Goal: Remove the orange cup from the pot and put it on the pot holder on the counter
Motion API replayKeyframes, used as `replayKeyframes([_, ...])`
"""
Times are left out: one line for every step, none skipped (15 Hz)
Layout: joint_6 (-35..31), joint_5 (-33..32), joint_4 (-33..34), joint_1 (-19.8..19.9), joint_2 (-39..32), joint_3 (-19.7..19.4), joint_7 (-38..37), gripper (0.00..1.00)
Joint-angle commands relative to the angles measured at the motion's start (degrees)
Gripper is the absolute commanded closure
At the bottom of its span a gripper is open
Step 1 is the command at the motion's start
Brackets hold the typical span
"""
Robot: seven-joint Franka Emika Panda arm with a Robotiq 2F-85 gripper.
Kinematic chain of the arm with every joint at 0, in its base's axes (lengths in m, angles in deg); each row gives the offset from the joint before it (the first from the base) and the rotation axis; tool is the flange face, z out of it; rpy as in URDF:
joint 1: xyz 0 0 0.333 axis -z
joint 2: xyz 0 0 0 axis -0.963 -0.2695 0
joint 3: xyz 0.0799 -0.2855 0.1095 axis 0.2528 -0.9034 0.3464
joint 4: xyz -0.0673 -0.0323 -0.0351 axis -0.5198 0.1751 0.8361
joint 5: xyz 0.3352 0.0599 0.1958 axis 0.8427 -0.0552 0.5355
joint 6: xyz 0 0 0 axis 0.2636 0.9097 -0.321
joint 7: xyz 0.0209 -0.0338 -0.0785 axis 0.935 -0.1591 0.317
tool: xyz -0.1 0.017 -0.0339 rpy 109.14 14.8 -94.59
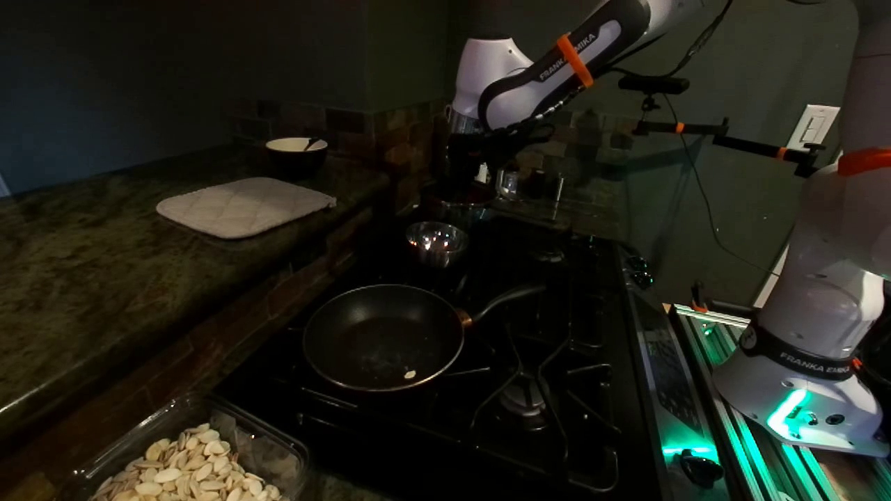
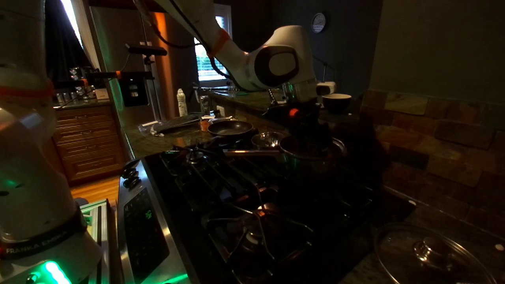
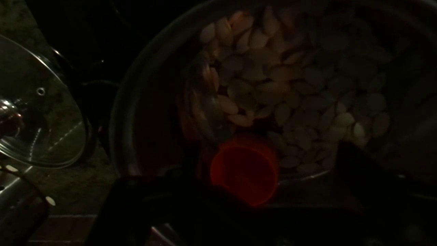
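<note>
Light poor throughout. From where I stand, stone tiles (image 1: 346, 122) skirt the dark wall (image 1: 174, 62) along the far edge of the countertop (image 1: 90, 278), out to its far right corner. A light switch (image 1: 816, 126) is fixed to a green wall (image 1: 752, 195). Daylight shows at a window (image 2: 204, 65) with blinds; a round clock (image 2: 318, 22) hangs high. Wooden drawers (image 2: 85, 138) stand below the front edge of a worktop (image 2: 88, 104), over wooden floor (image 2: 100, 189).

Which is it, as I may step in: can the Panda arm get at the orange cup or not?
Likely yes: its tool is at the uncovered saucepan, the orange cup shows inside, and the glass lid lies aside; darkness obscures the exact clearance.
</note>
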Motion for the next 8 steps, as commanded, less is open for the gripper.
replayKeyframes([-0.73, 0.45, 2.33, 0.69, -3.01, 0.22, 5.0, 0.06])
replayKeyframes([-0.72, 1.0, 2.66, 0.98, -3.45, 0.35, 6.29, 0.26])
replayKeyframes([-0.47, 1.11, 3.11, 1.17, -3.93, 0.29, 7.13, 0.34])
replayKeyframes([-0.19, 1.71, 3.44, 1.52, -4.26, 0.5, 8.33, 0.41])
replayKeyframes([-0.17, 1.86, 3.71, 1.74, -4.59, 0.49, 9.03, 0.45])
replayKeyframes([-0.05, 1.95, 3.96, 1.98, -4.91, 0.45, 9.73, 0.49])
replayKeyframes([0.13, 2.0, 4.21, 2.23, -5.16, 0.41, 10.35, 0.51])
replayKeyframes([0.19, 2.17, 4.47, 2.54, -5.41, 0.41, 10.91, 0.55])
